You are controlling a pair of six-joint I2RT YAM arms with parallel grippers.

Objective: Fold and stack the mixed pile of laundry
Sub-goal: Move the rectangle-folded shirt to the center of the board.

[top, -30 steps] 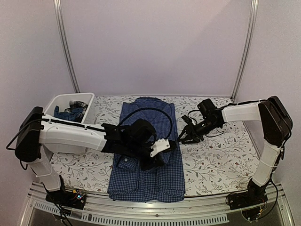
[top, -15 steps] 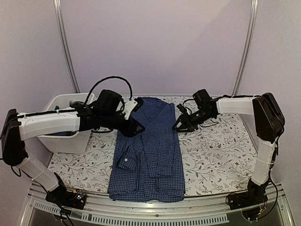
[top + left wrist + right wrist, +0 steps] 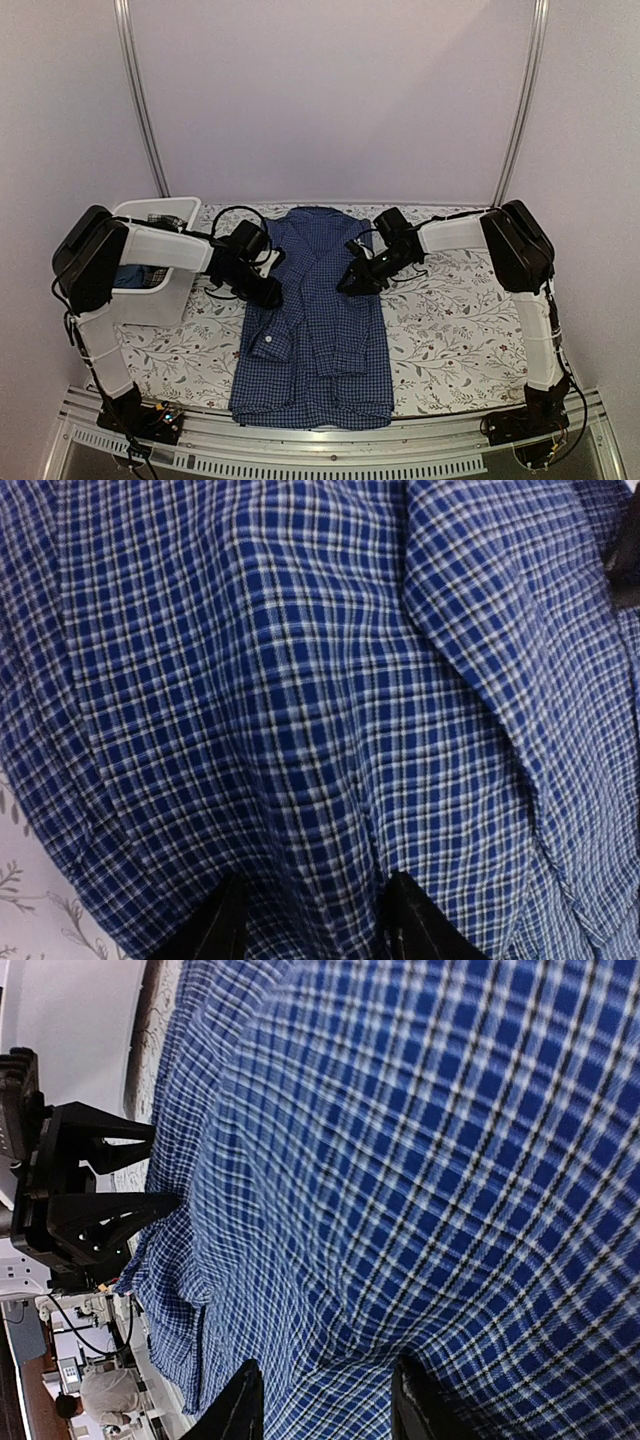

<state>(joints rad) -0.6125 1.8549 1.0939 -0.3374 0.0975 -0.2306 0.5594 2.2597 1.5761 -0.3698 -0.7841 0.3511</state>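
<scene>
The blue-and-white checked button-up shirt (image 3: 318, 320) lies flat and lengthwise on the floral tablecloth (image 3: 450, 330), with its collar (image 3: 318, 214) at the far end and its hem at the near edge. Its sleeves are folded inward, with one cuff (image 3: 268, 345) showing at left. A plaid piece (image 3: 163, 218) and a blue garment (image 3: 127, 276) lie in the white tub (image 3: 150, 300), partly hidden.
</scene>
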